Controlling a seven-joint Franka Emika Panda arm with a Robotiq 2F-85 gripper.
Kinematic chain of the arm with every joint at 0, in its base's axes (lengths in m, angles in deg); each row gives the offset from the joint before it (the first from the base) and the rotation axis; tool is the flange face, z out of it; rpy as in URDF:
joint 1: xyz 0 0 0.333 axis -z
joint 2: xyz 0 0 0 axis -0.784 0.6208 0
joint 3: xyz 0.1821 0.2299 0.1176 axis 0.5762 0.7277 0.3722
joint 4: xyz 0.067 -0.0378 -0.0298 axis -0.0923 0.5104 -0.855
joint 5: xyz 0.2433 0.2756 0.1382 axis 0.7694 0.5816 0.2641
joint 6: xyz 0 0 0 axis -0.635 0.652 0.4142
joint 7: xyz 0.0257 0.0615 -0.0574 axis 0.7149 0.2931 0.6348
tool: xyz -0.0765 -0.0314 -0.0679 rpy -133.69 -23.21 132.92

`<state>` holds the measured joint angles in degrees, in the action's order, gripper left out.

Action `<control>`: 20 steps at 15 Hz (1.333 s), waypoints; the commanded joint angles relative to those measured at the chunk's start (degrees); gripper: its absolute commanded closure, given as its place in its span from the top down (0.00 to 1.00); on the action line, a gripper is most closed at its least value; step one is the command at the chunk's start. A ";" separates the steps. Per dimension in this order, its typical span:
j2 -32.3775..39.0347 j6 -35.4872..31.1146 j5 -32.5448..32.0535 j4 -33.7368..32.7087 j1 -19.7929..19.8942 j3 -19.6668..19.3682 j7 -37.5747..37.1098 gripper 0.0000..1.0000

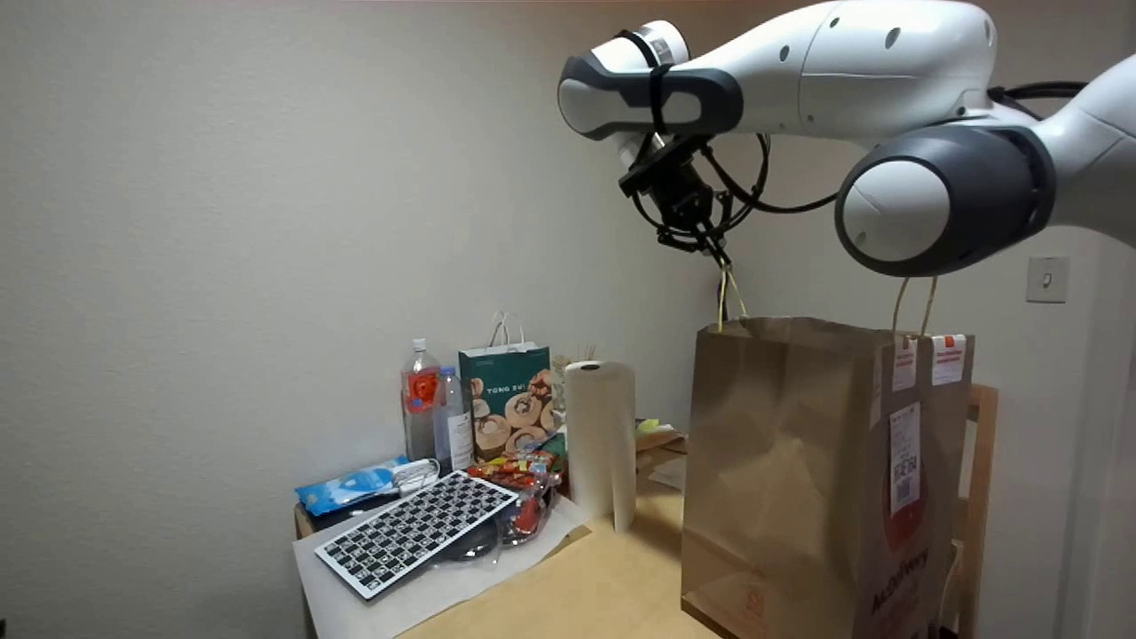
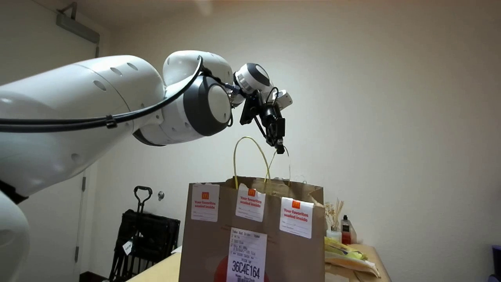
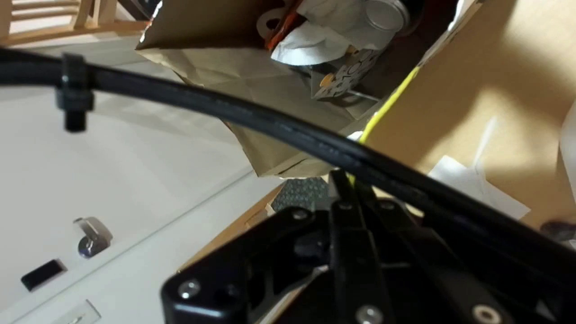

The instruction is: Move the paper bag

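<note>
The large brown paper bag (image 1: 772,461) stands upright and open at the top at the near end of the table. In an exterior view its face with white stickers and a receipt (image 2: 247,254) faces the camera. My gripper (image 1: 723,259) is above its far side, fingers pointing down, shut on one twisted yellow handle. The gripper also shows in an exterior view (image 2: 280,148). In the wrist view the fingertips (image 3: 352,181) close on the yellow handle, partly behind a black cable. The bag (image 3: 288,96) holds several items. Its bottom is partly cut off, so I cannot tell whether it is lifted.
A paper towel roll (image 1: 601,439), a green gift bag (image 1: 510,399), bottles (image 1: 420,399), a red snack pack (image 1: 524,470) and a black-and-white checkered panel (image 1: 417,532) stand or lie on the table (image 1: 586,586). A wooden chair (image 1: 981,479) is behind the bag. A folded black cart (image 2: 146,239) stands by the door.
</note>
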<state>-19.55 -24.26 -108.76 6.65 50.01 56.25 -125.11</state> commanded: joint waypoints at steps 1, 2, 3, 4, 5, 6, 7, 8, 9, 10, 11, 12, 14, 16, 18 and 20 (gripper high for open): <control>-2.06 -5.01 -4.35 2.39 -2.69 -1.84 5.37 0.03; -2.05 -6.00 -5.02 2.40 -3.27 -2.02 6.01 0.03; -1.96 -6.84 -5.52 2.45 -3.79 -2.18 6.59 0.03; -1.85 -7.58 -6.03 2.54 -4.40 -2.34 7.20 0.03; -1.71 -8.15 -6.66 2.69 -5.04 -2.43 7.91 0.03; -1.58 -8.44 -7.19 2.83 -5.71 -2.54 8.59 0.03; -1.39 -8.64 -7.65 3.01 -6.44 -2.55 9.46 0.03; -1.08 -8.47 -8.04 3.31 -7.15 -2.53 10.60 0.03; -0.72 -8.39 -8.73 3.49 -7.98 -2.69 11.75 0.03; -0.18 -8.13 -10.01 3.96 -9.10 -2.93 13.96 0.03; 0.43 -8.23 -11.36 4.23 -10.14 -3.33 15.93 0.03; 4.97 -6.10 -11.79 -2.44 -10.62 -5.14 19.52 0.03; 2.87 -9.22 -14.94 3.40 -12.80 -5.55 22.21 0.03; 7.21 -5.79 -12.85 -4.13 -11.56 -5.38 20.42 0.03; 7.87 -5.79 -13.89 -3.93 -12.24 -5.77 21.20 0.03; 7.90 -5.80 -13.99 -3.93 -12.19 -5.96 21.38 0.03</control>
<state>-14.69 -31.84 -122.95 8.04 37.16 50.84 -105.31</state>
